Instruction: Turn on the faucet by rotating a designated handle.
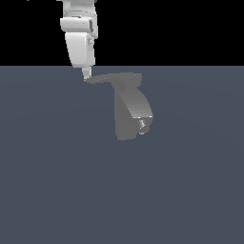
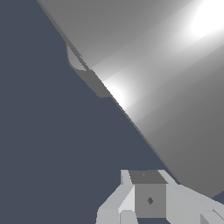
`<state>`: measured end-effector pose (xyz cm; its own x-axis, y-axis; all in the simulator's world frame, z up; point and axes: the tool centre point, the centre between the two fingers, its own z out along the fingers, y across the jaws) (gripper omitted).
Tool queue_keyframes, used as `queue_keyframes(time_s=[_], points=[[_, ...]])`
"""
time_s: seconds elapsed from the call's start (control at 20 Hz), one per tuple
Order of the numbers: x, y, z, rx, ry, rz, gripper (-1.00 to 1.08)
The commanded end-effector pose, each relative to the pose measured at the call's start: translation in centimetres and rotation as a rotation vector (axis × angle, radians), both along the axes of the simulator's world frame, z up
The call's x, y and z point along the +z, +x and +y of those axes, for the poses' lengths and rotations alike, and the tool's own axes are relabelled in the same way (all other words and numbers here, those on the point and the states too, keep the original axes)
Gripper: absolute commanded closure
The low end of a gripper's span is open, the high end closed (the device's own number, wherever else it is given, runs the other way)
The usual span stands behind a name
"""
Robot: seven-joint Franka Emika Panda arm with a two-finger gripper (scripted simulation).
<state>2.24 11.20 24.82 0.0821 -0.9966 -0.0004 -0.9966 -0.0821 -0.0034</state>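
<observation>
The matte grey faucet stands mid-scene, its thick curved spout ending in a small round nozzle. From its top cap the thin flat handle reaches toward the exterior view's left and tapers to a narrow tip. My gripper hangs from above with its fingers together as one narrow point, right at that tip and touching or nearly touching it. In the wrist view the handle fills much of the picture as a broad, brightly lit grey blade. The gripper sits just beside its edge, holding nothing.
A flat blue-grey floor surrounds the faucet. The white arm comes down from the top on the exterior view's left. No other objects show.
</observation>
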Motion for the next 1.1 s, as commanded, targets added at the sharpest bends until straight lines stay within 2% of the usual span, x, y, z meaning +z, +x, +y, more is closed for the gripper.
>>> queue_keyframes(time_s=[0.0, 0.15, 0.25, 1.05], points=[[0.0, -1.0, 0.1, 0.002, -0.001, 0.004, 1.08], [0.0, -1.9, 0.1, 0.002, -0.001, 0.004, 1.08], [0.0, -1.5, 0.0, 0.001, 0.0, 0.001, 1.08], [0.0, -5.7, -4.1, 0.001, 0.0, 0.002, 1.08]])
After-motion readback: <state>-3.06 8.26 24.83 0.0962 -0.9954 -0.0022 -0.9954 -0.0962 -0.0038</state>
